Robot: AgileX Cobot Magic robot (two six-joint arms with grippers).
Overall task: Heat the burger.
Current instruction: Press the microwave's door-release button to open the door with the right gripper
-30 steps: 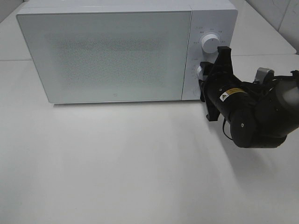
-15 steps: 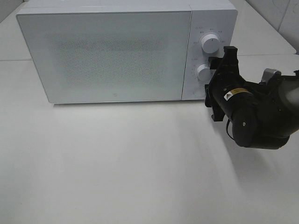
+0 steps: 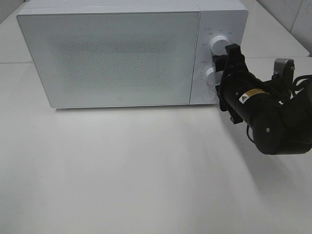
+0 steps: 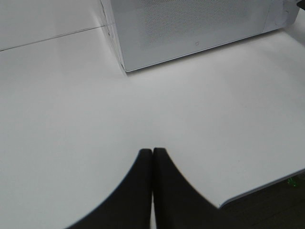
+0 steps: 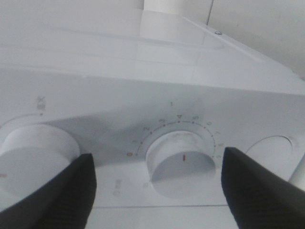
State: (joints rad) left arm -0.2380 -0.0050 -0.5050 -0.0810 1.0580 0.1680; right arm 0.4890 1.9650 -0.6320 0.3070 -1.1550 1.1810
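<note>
Nearest, the left tool hung low over the bare, matt white worktop, its two smooth black curved fingers pressed together with nothing between them.

Further back, on the right, the right tool had changed since a second ago. Then it sat tight against the lower knob. Now its blunt black fingers stood wide apart, one on each side of that knob and clear of it, and the high view showed the knob's white face uncovered. The bulky black arm behind it had also shifted rightward.

The lower knob was a short white cylinder with a red pointer line, ringed by small dots and numerals. Just beside it sat the upper knob, larger and also white, and on the other side a flat round button.

Behind all this stood the microwave, a pale grey-white box with square corners. Its door was shut, a frosted pale panel with a fine speckled mesh.

No view showed the burger; I could not tell through that door whether it lay inside.
</note>
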